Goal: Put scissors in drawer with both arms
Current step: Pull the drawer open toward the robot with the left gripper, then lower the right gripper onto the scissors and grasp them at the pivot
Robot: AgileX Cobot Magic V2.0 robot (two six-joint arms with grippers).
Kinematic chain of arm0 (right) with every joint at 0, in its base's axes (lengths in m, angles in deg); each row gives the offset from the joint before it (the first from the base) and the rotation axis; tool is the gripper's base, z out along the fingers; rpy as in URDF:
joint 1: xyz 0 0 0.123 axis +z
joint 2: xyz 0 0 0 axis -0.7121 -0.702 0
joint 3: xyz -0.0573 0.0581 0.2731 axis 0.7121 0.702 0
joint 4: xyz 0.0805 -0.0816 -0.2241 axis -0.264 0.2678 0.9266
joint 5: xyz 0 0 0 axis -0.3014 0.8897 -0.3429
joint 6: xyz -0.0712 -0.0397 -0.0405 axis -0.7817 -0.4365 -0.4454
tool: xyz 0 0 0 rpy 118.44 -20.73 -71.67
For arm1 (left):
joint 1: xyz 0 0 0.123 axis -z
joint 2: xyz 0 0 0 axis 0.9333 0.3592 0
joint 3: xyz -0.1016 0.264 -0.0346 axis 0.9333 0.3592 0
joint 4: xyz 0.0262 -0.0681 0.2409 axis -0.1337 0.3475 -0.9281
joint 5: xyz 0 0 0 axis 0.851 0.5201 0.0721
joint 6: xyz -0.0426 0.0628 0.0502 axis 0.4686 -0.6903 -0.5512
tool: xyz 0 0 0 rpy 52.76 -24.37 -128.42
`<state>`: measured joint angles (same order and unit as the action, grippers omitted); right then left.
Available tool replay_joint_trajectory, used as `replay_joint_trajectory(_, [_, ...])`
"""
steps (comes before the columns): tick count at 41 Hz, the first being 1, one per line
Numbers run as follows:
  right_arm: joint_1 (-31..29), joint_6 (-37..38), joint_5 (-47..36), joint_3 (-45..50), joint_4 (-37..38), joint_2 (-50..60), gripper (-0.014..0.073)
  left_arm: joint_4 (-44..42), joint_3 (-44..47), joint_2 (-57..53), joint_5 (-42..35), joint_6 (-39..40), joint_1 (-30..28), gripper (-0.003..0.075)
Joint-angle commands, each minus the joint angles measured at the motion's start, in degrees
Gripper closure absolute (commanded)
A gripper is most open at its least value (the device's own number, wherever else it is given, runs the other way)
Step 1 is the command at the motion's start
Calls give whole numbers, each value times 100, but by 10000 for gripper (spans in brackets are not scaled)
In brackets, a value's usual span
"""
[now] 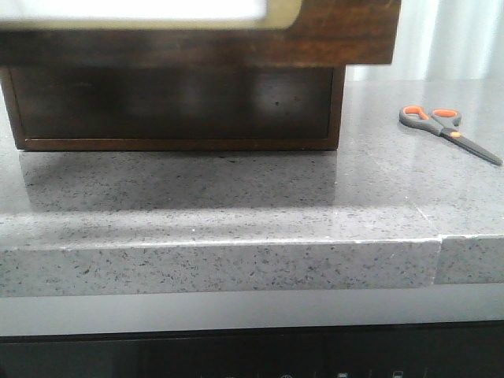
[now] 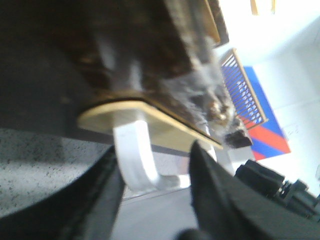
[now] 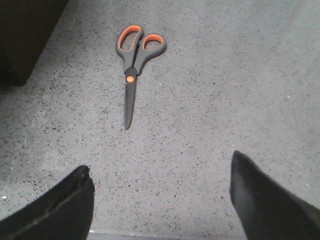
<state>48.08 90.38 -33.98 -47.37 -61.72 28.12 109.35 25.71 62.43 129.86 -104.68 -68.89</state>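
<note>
Lying flat on the grey stone counter (image 1: 236,205), the scissors (image 1: 446,130) sit well to the right of the drawer (image 1: 197,39), blades closed. The right gripper (image 3: 160,200) hovers near them with its fingers spread wide and holding nothing, presumably lining up a pick. The left gripper (image 2: 155,200) straddles the drawer's white handle (image 2: 135,155) (its black fingers apart, either side), likely placed there to pull it.

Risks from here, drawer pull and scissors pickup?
1. The left gripper has its fingers on both sides of the white handle without visibly clamping it; it may slip when pulling the drawer.
2. The scissors lie flat and closed on the stone counter, so the open right gripper may skid off them.
</note>
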Motion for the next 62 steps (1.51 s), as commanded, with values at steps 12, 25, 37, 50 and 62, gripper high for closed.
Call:
replay_joint_trajectory(12, [-45, 3, -400, -179, 80, -42, 12, -1042, -189, -224, 94, 225, 59, 139])
replay_joint_trajectory(25, [-45, 3, -400, -179, 80, -42, 12, -3764, -446, -1343, -374, 2166, 47, 156])
replay_joint_trajectory(37, [-45, 3, -400, -179, 80, -42, 12, -8210, -1976, -1974, 113, 3821, 47, 156])
replay_joint_trajectory(50, [-45, 3, -400, -179, 80, -42, 12, -8751, -2554, -2026, -473, 3752, 116, 156])
replay_joint_trajectory(62, [-45, 3, -406, -179, 80, -42, 12, -8927, -2554, -2026, -676, 3752, 1820, 156])
